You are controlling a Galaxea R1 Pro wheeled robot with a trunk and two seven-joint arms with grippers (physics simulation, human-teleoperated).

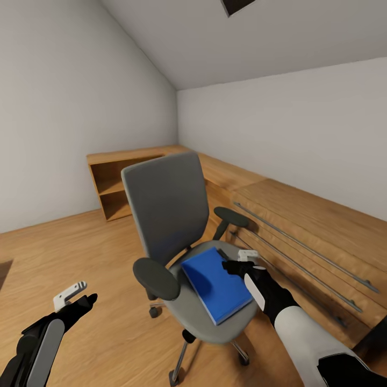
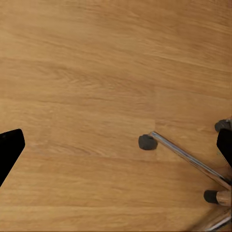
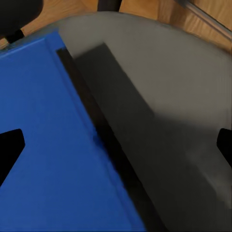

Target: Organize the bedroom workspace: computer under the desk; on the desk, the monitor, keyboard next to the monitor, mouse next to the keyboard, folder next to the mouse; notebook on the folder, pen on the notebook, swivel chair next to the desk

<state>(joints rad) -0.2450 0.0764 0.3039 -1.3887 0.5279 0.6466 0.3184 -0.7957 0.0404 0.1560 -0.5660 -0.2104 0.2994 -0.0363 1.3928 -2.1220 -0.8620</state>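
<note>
Folder, one flat rectangular bright blue folder [image 1: 217,286], lies on the grey seat of the single swivel chair [image 1: 166,215], which has a grey back, two black armrests and a chrome star base on black castors; in the head view three castors show under the seat. The folder rests slightly turned on the seat, one corner toward the chair back and another reaching the seat's front edge. The right tool [image 1: 240,262], black with a white part on top, hovers just over the folder's far right edge, beside the right armrest; I cannot tell whether it touches the folder. In the right wrist view the folder [image 3: 48,140] and the bare grey seat [image 3: 164,96] lie side by side, a dark shadow band running along the folder's edge, and the two black fingertips [image 3: 9,147] stand at opposite edges of the picture, wide apart, grasping nothing. The left tool [image 1: 80,295] hangs low over the light wooden plank floor [image 1: 102,252], well apart from the chair, its fingers spread and empty. In the left wrist view, chrome legs and three castors of the chair base [image 2: 186,157] cross the floor. Low light-wood cabinets [image 1: 301,226] run along the two white walls behind the chair, one with open shelves, another with long metal bar handles
</note>
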